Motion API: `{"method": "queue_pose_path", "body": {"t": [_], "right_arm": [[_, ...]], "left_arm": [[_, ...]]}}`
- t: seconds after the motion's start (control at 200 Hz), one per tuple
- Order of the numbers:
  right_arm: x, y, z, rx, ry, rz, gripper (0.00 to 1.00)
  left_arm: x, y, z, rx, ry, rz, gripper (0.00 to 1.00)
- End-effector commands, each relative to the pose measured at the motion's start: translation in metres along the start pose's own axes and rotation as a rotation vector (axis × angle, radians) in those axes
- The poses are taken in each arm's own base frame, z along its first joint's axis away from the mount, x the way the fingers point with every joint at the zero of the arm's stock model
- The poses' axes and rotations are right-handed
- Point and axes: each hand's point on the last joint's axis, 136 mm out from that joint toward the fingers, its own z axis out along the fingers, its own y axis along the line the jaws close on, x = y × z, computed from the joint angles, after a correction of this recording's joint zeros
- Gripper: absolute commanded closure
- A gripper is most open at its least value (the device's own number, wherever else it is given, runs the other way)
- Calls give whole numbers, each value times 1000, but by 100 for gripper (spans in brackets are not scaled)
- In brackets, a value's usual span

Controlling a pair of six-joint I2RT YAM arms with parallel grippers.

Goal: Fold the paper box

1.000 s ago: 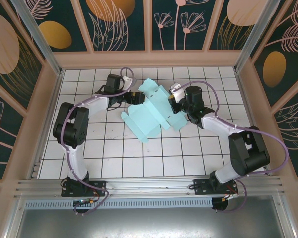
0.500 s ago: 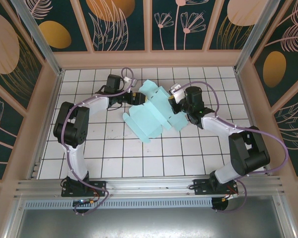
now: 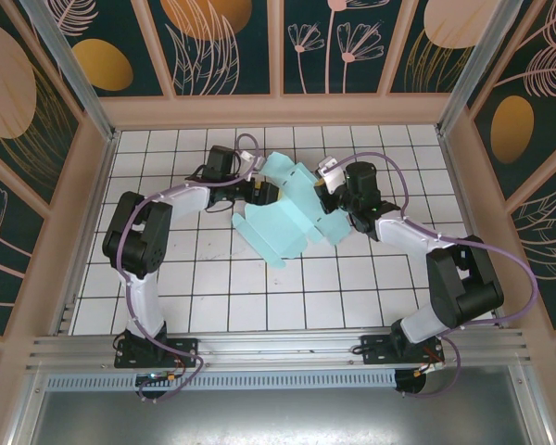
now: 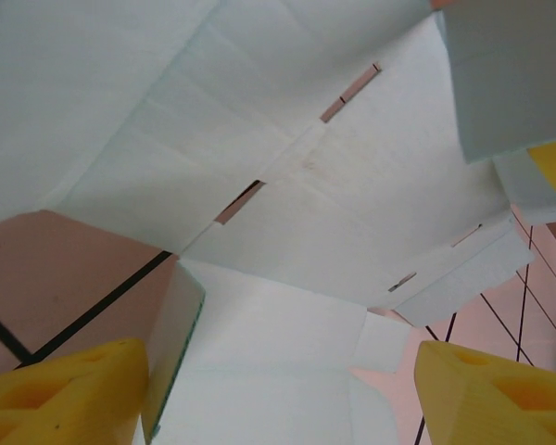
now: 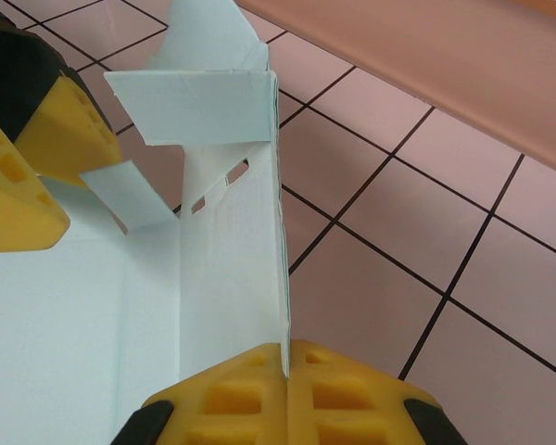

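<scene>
From the top view, the pale teal, thin-card paper box (image 3: 283,218) lies part-unfolded, flaps splayed, on the white tiled table (image 3: 213,287), toward the far middle; the left gripper (image 3: 264,192) sits at its far-left edge and the right gripper (image 3: 326,199) at its right edge, so the sheet lies between the two arms.

In the left wrist view, the paper box (image 4: 287,176) rises close ahead, its creases and narrow slots plain to see; the left gripper (image 4: 278,399) is released, its yellow foam pads (image 4: 65,389) spread wide with an upright flap standing between them, close to the pad on the left of this view, and nothing pinched.

In the right wrist view, the right gripper (image 5: 287,389) is clenched on an upright wall of the paper box (image 5: 232,269), the card edge pinched between its two yellow pads; a folded flap tops that wall, and the left gripper's yellow pad (image 5: 28,167) shows just beside the card; the table (image 5: 398,241) shows pinkish here, with dark tile lines.
</scene>
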Motion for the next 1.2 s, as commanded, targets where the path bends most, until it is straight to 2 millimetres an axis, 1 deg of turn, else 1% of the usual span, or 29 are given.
{"method": "queue_pose_path", "body": {"t": [0.0, 0.14, 0.24, 0.435, 0.565, 0.82, 0.985, 1.065, 1.196], "right_arm": [[-13, -4, 0, 10, -53, 21, 100], [-11, -5, 1, 19, -49, 28, 100], [-9, -8, 3, 34, -37, 37, 100], [-9, -8, 5, 33, -36, 42, 100], [-8, -6, 7, 29, -33, 44, 100], [-10, 0, 10, 3, -39, 52, 100], [-12, 5, 11, -28, -46, 61, 100], [-12, 8, 13, -44, -42, 63, 100], [-8, 8, 15, -37, -24, 55, 100]], "left_arm": [[-9, -21, 3, 38, -8, 60, 25], [-7, -27, 7, 18, 2, 78, 25], [1, -28, 11, -15, 26, 93, 26], [20, -8, 23, -131, 87, 71, 27], [27, -5, 32, -144, 111, 65, 28], [40, 9, 51, -181, 163, 57, 28], [44, 22, 60, -223, 177, 38, 29], [44, 24, 65, -242, 180, 32, 32], [43, 25, 70, -258, 187, 33, 31]]}}
